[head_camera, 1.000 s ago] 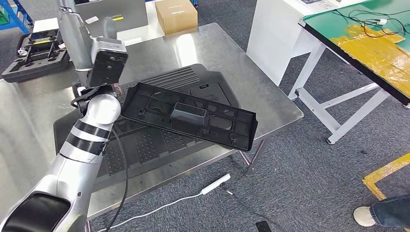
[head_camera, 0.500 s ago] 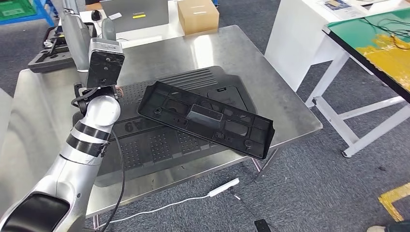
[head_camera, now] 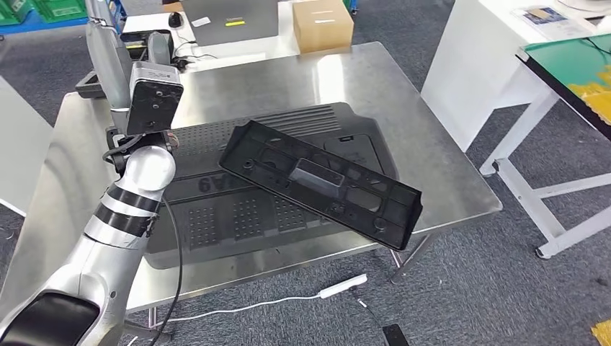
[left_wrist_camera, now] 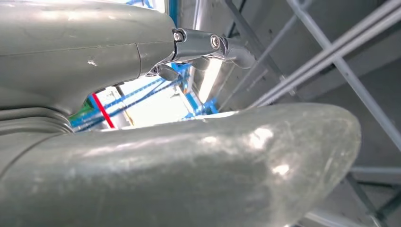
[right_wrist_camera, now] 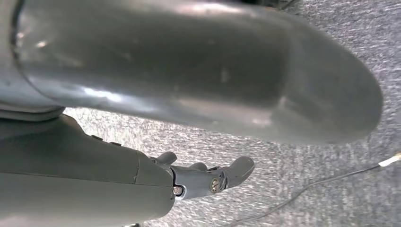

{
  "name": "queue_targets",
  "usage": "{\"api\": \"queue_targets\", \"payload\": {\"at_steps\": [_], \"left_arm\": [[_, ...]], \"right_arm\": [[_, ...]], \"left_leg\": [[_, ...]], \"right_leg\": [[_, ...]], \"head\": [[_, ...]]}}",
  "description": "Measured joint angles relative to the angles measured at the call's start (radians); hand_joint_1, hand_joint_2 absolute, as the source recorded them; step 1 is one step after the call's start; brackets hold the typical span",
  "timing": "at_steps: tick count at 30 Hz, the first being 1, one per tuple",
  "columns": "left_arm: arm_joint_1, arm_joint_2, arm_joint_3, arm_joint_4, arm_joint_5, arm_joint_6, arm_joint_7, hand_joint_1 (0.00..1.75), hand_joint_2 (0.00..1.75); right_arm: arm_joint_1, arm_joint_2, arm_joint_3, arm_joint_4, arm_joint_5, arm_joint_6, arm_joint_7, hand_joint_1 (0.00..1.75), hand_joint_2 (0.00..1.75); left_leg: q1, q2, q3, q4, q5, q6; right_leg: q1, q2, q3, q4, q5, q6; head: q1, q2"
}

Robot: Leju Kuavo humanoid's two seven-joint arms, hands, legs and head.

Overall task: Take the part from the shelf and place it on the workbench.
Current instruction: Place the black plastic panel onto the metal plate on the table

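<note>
The part (head_camera: 324, 186), a long black moulded plastic panel, lies flat on the steel workbench (head_camera: 439, 173), on top of a larger black ribbed panel (head_camera: 216, 209). Its right corner juts over the bench's front edge. My left hand (head_camera: 105, 45) is raised above the bench's back left, apart from the part and holding nothing. In the left wrist view my left hand (left_wrist_camera: 198, 45) has its fingers apart against ceiling beams. My right hand (right_wrist_camera: 208, 177) hangs over grey carpet with its fingers loosely apart and nothing in them.
A cardboard box (head_camera: 323, 24) and a grey flat device (head_camera: 230, 14) stand behind the bench, with a black case (head_camera: 94, 81) at the back left. A white table (head_camera: 497, 65) stands to the right. A white cable and plug strip (head_camera: 343, 286) lie on the floor.
The whole picture has shifted to the right, so the camera has turned. The part stays put on the bench and my left arm stays raised.
</note>
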Motion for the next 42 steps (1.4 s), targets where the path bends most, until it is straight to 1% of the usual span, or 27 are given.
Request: {"api": "queue_targets", "payload": {"at_steps": [1, 2, 4, 5, 6, 7, 8, 9, 10, 11, 12, 14, 15, 16, 18, 20, 27, 30, 32, 34, 35, 36, 38, 39, 40, 41, 42], "left_arm": [[-0.002, 0.000, -0.001, 0.001, 0.001, 0.002, -0.001, 0.00, 0.00], [-0.004, 0.000, -0.001, 0.003, 0.001, 0.004, -0.003, 0.00, 0.00], [-0.007, 0.001, 0.000, 0.006, 0.003, 0.007, -0.005, 0.00, 0.00], [-0.009, 0.002, 0.000, 0.007, 0.004, 0.009, -0.006, 0.00, 0.00], [-0.012, 0.002, 0.001, 0.008, 0.004, 0.010, -0.008, 0.00, 0.00], [-0.014, 0.001, 0.001, 0.010, 0.005, 0.010, -0.009, 0.00, 0.00], [-0.015, 0.000, 0.001, 0.011, 0.005, 0.010, -0.010, 0.00, 0.00], [-0.014, -0.001, 0.000, 0.013, 0.006, 0.010, -0.011, 0.00, 0.00], [-0.011, -0.002, 0.000, 0.016, 0.006, 0.010, -0.011, 0.00, 0.00], [-0.010, -0.002, 0.000, 0.018, 0.006, 0.010, -0.011, 0.00, 0.00], [-0.009, -0.002, -0.001, 0.020, 0.006, 0.010, -0.011, 0.00, 0.00], [-0.011, -0.002, -0.001, 0.022, 0.012, 0.005, -0.010, 0.00, 0.00], [-0.012, -0.002, -0.001, 0.023, 0.016, 0.000, -0.009, 0.00, 0.00], [-0.013, -0.002, -0.001, 0.024, 0.022, -0.007, -0.007, 0.00, 0.00], [-0.015, -0.002, -0.001, 0.028, 0.032, -0.019, -0.002, 0.00, 0.00], [-0.015, -0.001, -0.001, 0.032, 0.037, -0.025, -0.001, 0.00, 0.00], [-0.017, -0.001, -0.001, 0.047, 0.048, -0.043, 0.004, 0.00, 0.00], [-0.017, -0.001, -0.001, 0.053, 0.060, -0.049, 0.004, 0.00, 0.00], [-0.018, -0.001, 0.000, 0.054, 0.065, -0.051, 0.003, 0.00, 0.00], [-0.019, -0.001, 0.000, 0.054, 0.069, -0.049, -0.002, 0.00, 0.00], [-0.020, -0.001, 0.000, 0.054, 0.070, -0.047, -0.006, 0.00, 0.00], [-0.021, -0.001, 0.000, 0.054, 0.070, -0.044, -0.009, 0.00, 0.00], [-0.020, -0.002, 0.000, 0.057, 0.062, -0.033, -0.016, 0.00, 0.00], [-0.018, -0.001, 0.000, 0.059, 0.054, -0.026, -0.019, 0.00, 0.00], [-0.016, -0.001, 0.000, 0.062, 0.046, -0.020, -0.021, 0.00, 0.00], [-0.015, -0.001, -0.001, 0.065, 0.040, -0.015, -0.022, 0.00, 0.00], [-0.014, 0.000, -0.001, 0.068, 0.037, -0.013, -0.023, 0.00, 0.00]], "right_arm": [[-0.001, 0.000, 0.000, 0.000, -0.001, 0.000, 0.000, 0.00, 0.00], [-0.001, 0.000, 0.001, 0.000, -0.002, 0.000, 0.000, 0.00, 0.00], [-0.003, 0.000, 0.002, 0.000, -0.005, 0.000, 0.000, 0.00, 0.00], [-0.004, 0.000, 0.003, 0.000, -0.009, -0.001, 0.000, 0.00, 0.00], [-0.005, 0.000, 0.004, 0.000, -0.013, -0.003, -0.001, 0.00, 0.00], [-0.006, 0.000, 0.004, 0.000, -0.018, -0.005, -0.002, 0.00, 0.00], [-0.005, 0.000, 0.004, 0.000, -0.022, -0.007, -0.003, 0.00, 0.00], [-0.003, 0.000, 0.004, 0.000, -0.025, -0.008, -0.003, 0.00, 0.00], [-0.001, 0.001, 0.004, 0.001, -0.026, -0.009, -0.003, 0.00, 0.00], [0.000, 0.001, 0.004, 0.001, -0.027, -0.009, -0.003, 0.00, 0.00], [0.001, 0.001, 0.004, 0.001, -0.028, -0.010, -0.003, 0.00, 0.00], [0.001, 0.000, 0.004, 0.002, -0.030, -0.009, -0.003, 0.00, 0.00], [0.000, -0.001, 0.004, 0.002, -0.030, -0.007, -0.001, 0.00, 0.00], [-0.001, -0.001, 0.004, 0.002, -0.031, -0.004, 0.001, 0.00, 0.00], [-0.003, -0.001, 0.004, 0.002, -0.033, 0.002, 0.006, 0.00, 0.00], [-0.003, -0.002, 0.004, 0.002, -0.033, 0.006, 0.008, 0.00, 0.00], [-0.003, -0.003, 0.004, 0.002, -0.039, 0.011, 0.013, 0.00, 0.00], [-0.004, -0.002, 0.004, 0.002, -0.041, 0.016, 0.016, 0.00, 0.00], [-0.004, -0.001, 0.004, 0.002, -0.042, 0.018, 0.018, 0.00, 0.00], [-0.004, -0.001, 0.004, 0.002, -0.043, 0.018, 0.020, 0.00, 0.00], [-0.004, -0.001, 0.004, 0.002, -0.044, 0.018, 0.020, 0.00, 0.00], [-0.004, -0.002, 0.004, 0.002, -0.045, 0.019, 0.021, 0.00, 0.00], [-0.004, -0.003, 0.004, 0.002, -0.048, 0.019, 0.024, 0.00, 0.00], [-0.004, -0.004, 0.004, 0.002, -0.049, 0.019, 0.026, 0.00, 0.00], [-0.003, -0.004, 0.004, 0.002, -0.050, 0.020, 0.027, 0.00, 0.00], [-0.003, -0.005, 0.004, 0.002, -0.050, 0.020, 0.028, 0.00, 0.00], [-0.004, -0.006, 0.005, 0.002, -0.051, 0.020, 0.028, 0.00, 0.00]], "left_leg": [[-0.004, 0.011, 0.018, -0.036, 0.008, 0.003], [-0.009, 0.014, 0.023, -0.050, 0.006, 0.007], [-0.010, -0.006, 0.021, -0.056, 0.008, 0.018], [-0.009, -0.016, 0.021, -0.059, 0.010, 0.024], [-0.007, -0.023, 0.021, -0.062, 0.013, 0.031], [-0.004, -0.030, 0.022, -0.064, 0.014, 0.037], [-0.004, -0.036, 0.022, -0.064, 0.014, 0.040], [-0.005, -0.043, 0.022, -0.064, 0.014, 0.043], [-0.005, -0.051, 0.022, -0.064, 0.013, 0.043], [-0.006, -0.058, 0.022, -0.064, 0.013, 0.044], [-0.007, -0.065, 0.023, -0.064, 0.013, 0.043], [-0.007, -0.075, 0.024, -0.063, 0.012, 0.042], [-0.010, -0.079, 0.023, -0.062, 0.011, 0.040], [-0.013, -0.082, 0.022, -0.060, 0.010, 0.038], [-0.018, -0.084, 0.020, -0.058, 0.008, 0.041], [-0.018, -0.081, 0.022, -0.060, 0.008, 0.047], [-0.016, -0.077, 0.027, -0.068, 0.011, 0.039], [-0.017, -0.077, 0.025, -0.063, 0.006, 0.038], [-0.020, -0.077, 0.024, -0.061, 0.006, 0.042], [-0.017, -0.075, 0.030, -0.074, 0.016, 0.048], [-0.014, -0.073, 0.034, -0.082, 0.023, 0.051], [-0.010, -0.071, 0.037, -0.089, 0.028, 0.053], [-0.007, -0.070, 0.034, -0.092, 0.032, 0.055], [-0.007, -0.070, 0.031, -0.092, 0.034, 0.055], [-0.006, -0.070, 0.027, -0.092, 0.037, 0.053], [-0.005, -0.070, 0.024, -0.092, 0.039, 0.050], [-0.002, -0.070, 0.021, -0.091, 0.042, 0.046]], "right_leg": [[0.004, -0.008, 0.003, 0.000, -0.003, 0.005], [0.008, -0.017, 0.004, -0.001, -0.006, 0.009], [0.010, -0.033, 0.005, -0.004, -0.010, 0.017], [0.008, -0.026, 0.001, 0.003, -0.017, 0.021], [0.007, -0.008, -0.012, 0.028, -0.031, 0.021], [0.006, 0.018, -0.036, 0.076, -0.053, 0.019], [0.005, 0.045, -0.070, 0.144, -0.080, 0.015], [0.005, 0.060, -0.109, 0.217, -0.104, 0.012], [0.005, 0.068, -0.142, 0.273, -0.118, 0.012], [0.006, 0.070, -0.160, 0.295, -0.116, 0.015], [0.006, 0.071, -0.158, 0.273, -0.096, 0.021], [0.006, 0.073, -0.105, 0.138, -0.033, 0.032], [0.007, 0.074, -0.075, 0.071, -0.005, 0.032], [0.007, 0.075, -0.054, 0.026, 0.012, 0.029], [0.009, 0.075, -0.042, 0.001, 0.024, 0.021], [0.010, 0.077, -0.042, 0.001, 0.026, 0.019], [0.014, 0.083, -0.043, 0.002, 0.026, 0.015], [0.010, 0.083, -0.043, 0.001, 0.026, 0.015], [0.007, 0.083, -0.042, -0.001, 0.028, 0.018], [0.009, 0.083, -0.043, 0.002, 0.024, 0.022], [0.010, 0.082, -0.050, 0.017, 0.011, 0.022], [0.011, 0.082, -0.064, 0.052, -0.012, 0.020], [0.008, 0.082, -0.114, 0.173, -0.075, 0.016], [0.006, 0.081, -0.137, 0.233, -0.099, 0.018], [0.004, 0.081, -0.148, 0.267, -0.110, 0.025], [0.001, 0.081, -0.139, 0.261, -0.104, 0.035], [-0.003, 0.081, -0.108, 0.213, -0.084, 0.048]], "head": [[0.002, 0.000], [0.003, 0.000], [0.006, 0.000], [0.007, 0.000], [0.008, 0.000], [0.011, 0.000], [0.013, 0.000], [0.015, 0.000], [0.017, 0.000], [0.017, 0.000], [0.017, 0.000], [0.017, 0.000], [0.017, 0.000], [0.017, 0.000], [0.016, 0.000], [0.015, 0.000], [0.015, 0.000], [0.015, 0.000], [0.015, 0.000], [0.016, 0.000], [0.016, 0.000], [0.019, 0.000], [0.022, 0.000], [0.023, 0.000], [0.023, 0.000], [0.023, 0.000], [0.023, 0.000]]}}
